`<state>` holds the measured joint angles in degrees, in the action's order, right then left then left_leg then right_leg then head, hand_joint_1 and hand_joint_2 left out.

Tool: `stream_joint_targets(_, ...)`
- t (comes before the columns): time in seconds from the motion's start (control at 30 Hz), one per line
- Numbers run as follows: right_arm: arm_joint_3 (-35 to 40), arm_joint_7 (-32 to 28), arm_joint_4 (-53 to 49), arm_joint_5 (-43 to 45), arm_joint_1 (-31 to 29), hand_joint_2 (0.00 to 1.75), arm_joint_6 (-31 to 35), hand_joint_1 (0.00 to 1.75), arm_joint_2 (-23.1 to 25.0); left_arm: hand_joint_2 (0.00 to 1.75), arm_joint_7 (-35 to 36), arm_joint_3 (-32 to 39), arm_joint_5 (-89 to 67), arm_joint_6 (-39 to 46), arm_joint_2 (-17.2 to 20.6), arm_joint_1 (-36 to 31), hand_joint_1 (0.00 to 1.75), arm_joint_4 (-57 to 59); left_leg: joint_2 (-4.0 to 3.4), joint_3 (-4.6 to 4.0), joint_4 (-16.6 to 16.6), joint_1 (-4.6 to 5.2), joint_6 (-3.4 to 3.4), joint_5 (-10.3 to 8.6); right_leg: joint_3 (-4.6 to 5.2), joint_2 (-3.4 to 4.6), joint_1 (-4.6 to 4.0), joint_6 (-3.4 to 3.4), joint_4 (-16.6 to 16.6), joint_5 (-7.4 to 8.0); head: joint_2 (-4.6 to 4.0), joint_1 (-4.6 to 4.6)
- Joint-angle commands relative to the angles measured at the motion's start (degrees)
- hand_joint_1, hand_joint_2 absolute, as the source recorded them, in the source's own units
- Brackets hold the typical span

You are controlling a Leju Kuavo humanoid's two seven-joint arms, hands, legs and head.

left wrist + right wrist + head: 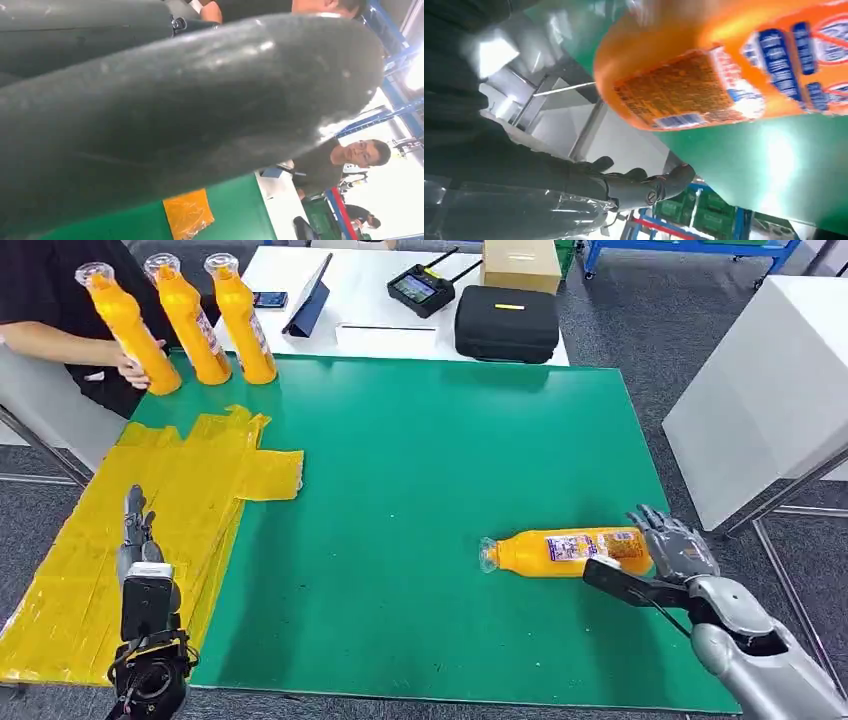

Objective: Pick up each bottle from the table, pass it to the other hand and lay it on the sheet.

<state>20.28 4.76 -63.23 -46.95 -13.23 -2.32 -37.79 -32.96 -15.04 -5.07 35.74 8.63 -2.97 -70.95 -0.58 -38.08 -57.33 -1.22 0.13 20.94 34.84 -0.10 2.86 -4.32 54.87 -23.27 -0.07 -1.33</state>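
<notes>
Our right hand [672, 543] is reaching the base of an orange bottle [560, 551] lying on its side on the green desk [420, 470], cap pointing to nine o'clock; its fingers [644, 182] are spreading apart just beside the bottle's base, gripping nothing. Our left hand [135, 530] is hovering over the yellow sheet [190, 490] at the desk's nine o'clock edge, fingers extended and holding nothing. At eleven o'clock, three more orange bottles [190, 320] are standing upright, a person's hand [135, 365] resting on the leftmost. Behind the desk at twelve o'clock, a black case [507, 324] and a handheld controller [422, 288] are sitting on a white table [370, 280].
</notes>
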Motion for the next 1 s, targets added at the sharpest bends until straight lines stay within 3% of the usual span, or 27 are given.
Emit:
stream_joint_targets(0.03, 6.7, -0.7, 11.2, -0.9, -4.7, 1.75, -1.2, 0.0, 9.2, 0.0, 0.5, -1.2, 0.0, -1.0, 0.2, -2.2, 0.0, 3.1, -0.08, 0.3, 0.1, -0.11, 0.0, 0.09, -0.29, 0.1, -0.14, 0.27, -0.1, -0.02, 0.0, 0.0)
stream_joint_targets(0.1, 9.9, -1.5, 13.8, 0.0, -4.9, 1.75, -6.8, 0.05, 8.4, 0.0, 0.2, -1.7, 0.6, -1.5, 0.0, -3.7, 0.0, 4.5, -0.07, 0.41, 0.1, -0.1, 0.0, 0.13, -0.39, 0.1, -0.14, 0.33, -0.1, -0.06, 0.0, -0.02)
stream_joint_targets(0.13, 10.9, -2.6, 15.2, 0.7, -5.1, 1.75, -8.4, 0.93, 8.1, 0.0, -0.1, -1.8, 0.9, -1.7, -0.2, -4.4, 0.0, 5.1, 0.01, 0.37, 0.1, -0.1, 0.01, 0.11, -0.38, 0.02, -0.13, 0.31, -0.1, -0.06, 0.0, 0.0)
stream_joint_targets(0.17, 12.1, -3.9, 16.8, 1.4, -5.4, 1.75, -9.1, 1.68, 8.0, 0.0, -0.3, -2.0, 1.2, -1.9, -0.5, -5.1, 0.0, 5.7, 0.06, 0.23, 0.1, -0.09, 0.01, 0.05, -0.25, -0.03, -0.11, 0.21, -0.1, -0.04, 0.0, -0.02)
stream_joint_targets(0.2, 13.7, -4.8, 18.8, 1.7, -5.8, 1.75, -9.2, 1.75, 7.9, 0.0, -0.4, -2.3, 1.5, -2.0, -0.7, -5.7, 0.0, 6.2, 0.08, 0.42, 0.1, -0.11, 0.02, 0.12, -0.45, -0.04, -0.14, 0.35, -0.1, -0.1, 0.0, 0.0)
stream_joint_targets(0.4, 16.0, -6.0, 22.6, 3.2, -6.6, 1.75, -8.4, 1.75, 10.9, 0.0, -0.1, -2.3, 1.4, -1.3, -1.7, -5.8, 0.0, 5.6, 0.08, 0.94, 0.1, -0.17, 0.0, 0.17, -0.4, -0.15, -0.2, 0.44, -0.2, -0.19, 0.0, 0.02)
stream_joint_targets(0.67, 13.4, -6.0, 27.1, 5.6, -10.5, 1.75, -7.6, 1.75, 16.5, 0.0, 2.7, -1.1, -0.1, -2.1, -1.9, -3.3, 0.0, 2.5, -0.73, 1.89, 0.1, -0.26, -0.11, 0.72, -1.06, 0.57, -0.3, 0.43, -0.3, -0.41, 0.0, 0.02)
stream_joint_targets(0.73, 10.1, -9.0, 25.7, 10.2, -10.1, 1.75, -8.1, 1.75, 16.9, 0.0, 4.1, -1.3, 2.2, -6.7, -1.7, -2.7, 0.0, 1.4, -0.89, 1.95, 0.1, -0.29, -0.13, 0.75, -1.19, 0.71, -0.33, 0.5, -0.3, -0.38, 0.0, 0.0)
stream_joint_targets(0.83, 3.0, -15.7, 18.9, 25.1, -7.4, 1.75, -15.0, 1.75, 17.4, 0.0, 4.9, -1.4, 7.5, -16.5, -1.7, -2.2, 0.0, -0.2, -1.03, 1.93, 0.1, -0.3, -0.13, 0.71, -1.27, 0.8, -0.34, 0.59, -0.2, -0.3, 0.0, 0.02)
stream_joint_targets(0.87, 1.6, -16.7, 16.2, 30.0, -6.3, 1.75, -17.0, 1.75, 17.9, 1.75, 6.3, -1.2, 10.4, -19.7, -1.8, -2.3, 0.0, -0.2, -1.02, 1.92, 0.1, -0.3, -0.14, 0.7, -1.45, 0.78, -0.35, 0.56, -0.2, -0.3, 0.0, 0.02)
stream_joint_targets(1.0, 2.6, -18.5, 11.7, 40.3, -8.7, 1.75, -18.4, 1.75, 24.2, 1.75, 7.6, -2.4, 20.3, -30.7, -2.6, -1.1, 0.0, -2.9, -1.01, 1.87, 0.1, -0.3, -0.23, 0.55, -1.4, 0.82, -0.35, 0.82, -0.2, -0.2, 0.0, 0.02)
